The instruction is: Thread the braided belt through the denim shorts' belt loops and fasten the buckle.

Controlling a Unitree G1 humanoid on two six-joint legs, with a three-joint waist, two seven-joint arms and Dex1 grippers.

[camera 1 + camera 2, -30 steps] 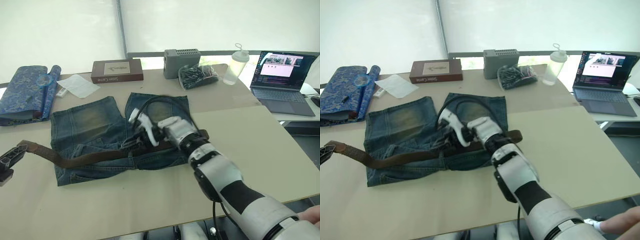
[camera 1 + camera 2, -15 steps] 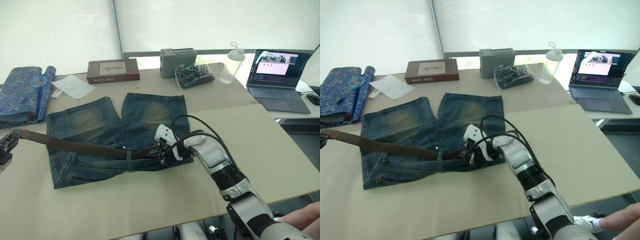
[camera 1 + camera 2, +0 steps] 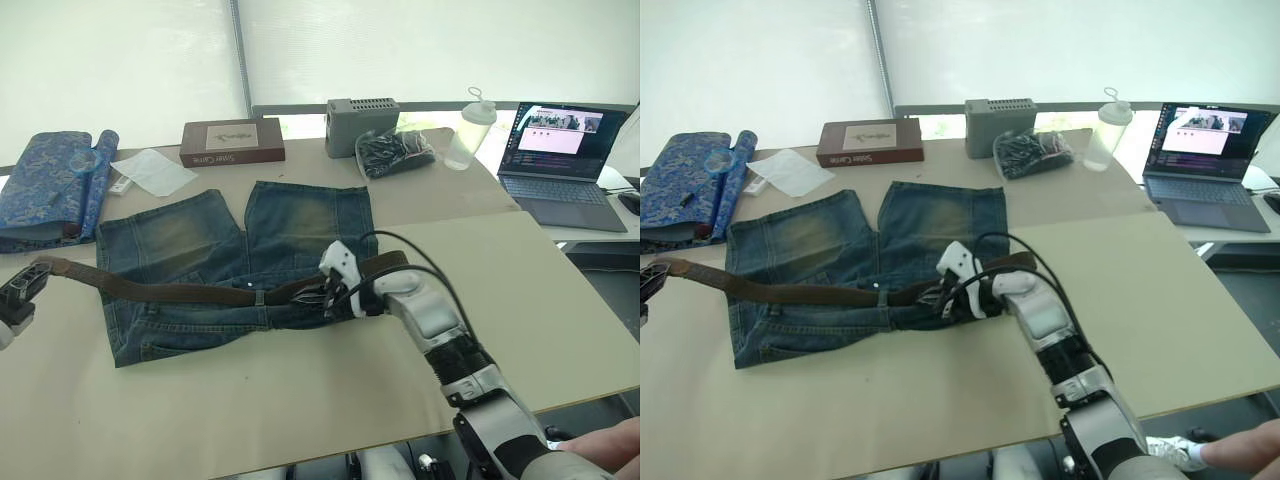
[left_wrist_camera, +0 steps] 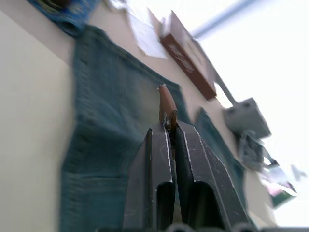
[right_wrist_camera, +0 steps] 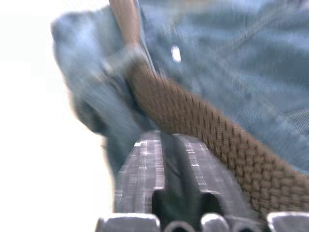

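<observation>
The faded denim shorts (image 3: 200, 265) lie flat on the table, waistband toward me. The braided belt (image 3: 160, 291) stretches along the waistband from beyond the shorts' left edge to their right side (image 3: 1005, 262). It passes under a belt loop (image 3: 258, 296) near the middle. My left gripper (image 4: 171, 126) hovers off the shorts' left edge (image 3: 22, 290), shut on the belt's brown tip (image 4: 166, 104). My right gripper (image 3: 322, 296) rests on the waistband right of centre, fingers (image 5: 142, 164) together, with the belt (image 5: 203, 121) running beside them. The buckle is hidden.
Blue patterned rolled cloth (image 3: 50, 185) lies at the far left, with a white paper (image 3: 152, 170) and a brown book (image 3: 232, 142) behind the shorts. A grey box (image 3: 362, 125), a black bag (image 3: 395, 152), a bottle (image 3: 468, 130) and a laptop (image 3: 565, 160) stand at the back right.
My right arm drew back from over the shorts and its gripper settled on the waistband. The belt, sagging a second ago, now runs straighter. The left gripper keeps its hold.
</observation>
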